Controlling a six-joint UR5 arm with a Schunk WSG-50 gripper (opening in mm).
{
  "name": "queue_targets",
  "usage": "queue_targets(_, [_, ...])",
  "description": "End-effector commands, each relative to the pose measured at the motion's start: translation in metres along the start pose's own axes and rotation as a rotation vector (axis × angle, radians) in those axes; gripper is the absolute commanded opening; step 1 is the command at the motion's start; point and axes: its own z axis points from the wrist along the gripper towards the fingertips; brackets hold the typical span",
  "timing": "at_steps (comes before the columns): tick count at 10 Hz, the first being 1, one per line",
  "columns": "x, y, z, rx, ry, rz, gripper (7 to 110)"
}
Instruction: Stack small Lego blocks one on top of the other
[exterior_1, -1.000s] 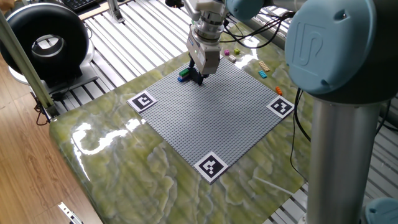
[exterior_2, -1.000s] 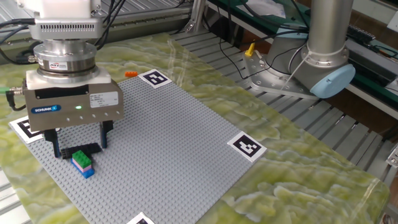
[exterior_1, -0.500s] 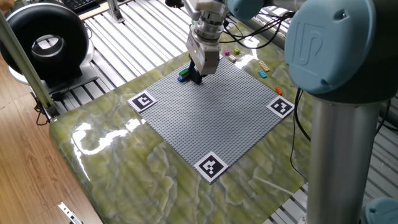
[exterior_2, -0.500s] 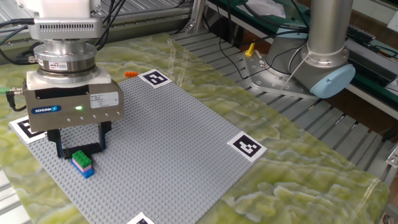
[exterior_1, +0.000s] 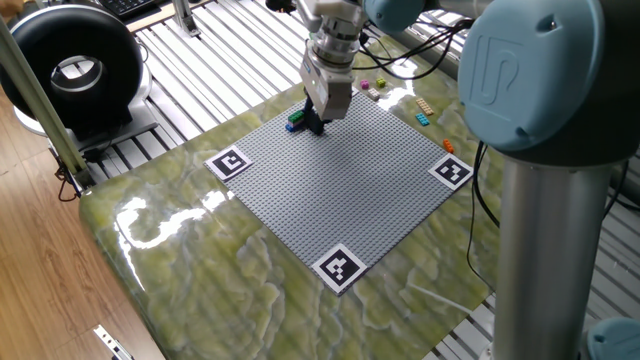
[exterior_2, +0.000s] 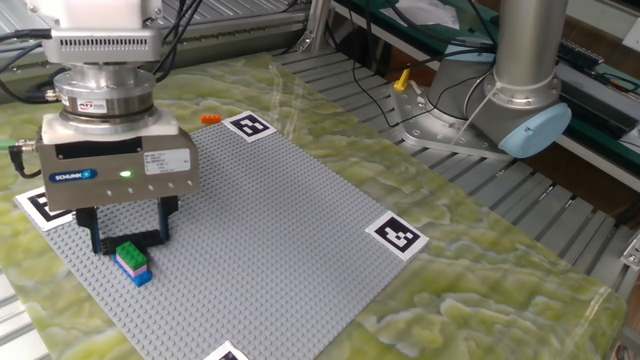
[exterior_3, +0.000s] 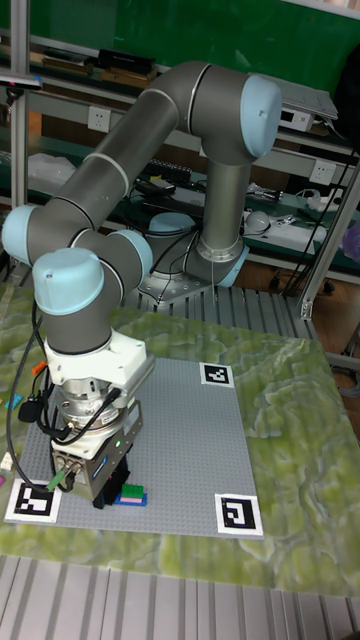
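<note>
Your pincer (exterior_2: 130, 232) is gripping a long black block at 12 o'clock of the stacked blocks (exterior_2: 132, 262); if it drifts toward them, a finger (exterior_2: 167, 215) risks knocking them over.

Workshop setting, green wall behind
A wooden floor (exterior_1: 40, 250) is seen beside the marbled green desk (exterior_1: 200, 270); shelving (exterior_3: 150, 130) is set against the green wall (exterior_3: 200, 30)

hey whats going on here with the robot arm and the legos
A UR5 arm holds its gripper just above the grey baseplate, right behind a small stack of Lego blocks: green on pink on blue. The fingers are wide apart and grip a long black block. More loose blocks lie off the baseplate.
</note>
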Motion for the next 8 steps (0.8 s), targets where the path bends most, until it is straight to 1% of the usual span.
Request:
queue_targets(1, [0.0, 0.0, -0.002, -0.003, -0.004, 0.03, 7])
queue_targets(2, [-0.001, 0.002, -0.003, -0.008, -0.009, 0.03, 7])
queue_targets(5, [0.003, 0.009, -0.008, -0.042, -0.002, 0.038, 7])
queue_targets(6, [0.004, 0.008, -0.009, -0.042, -0.002, 0.048, 7])
queue_targets(8, [0.006, 0.0, -0.017, 0.0, 0.026, 0.111, 7])
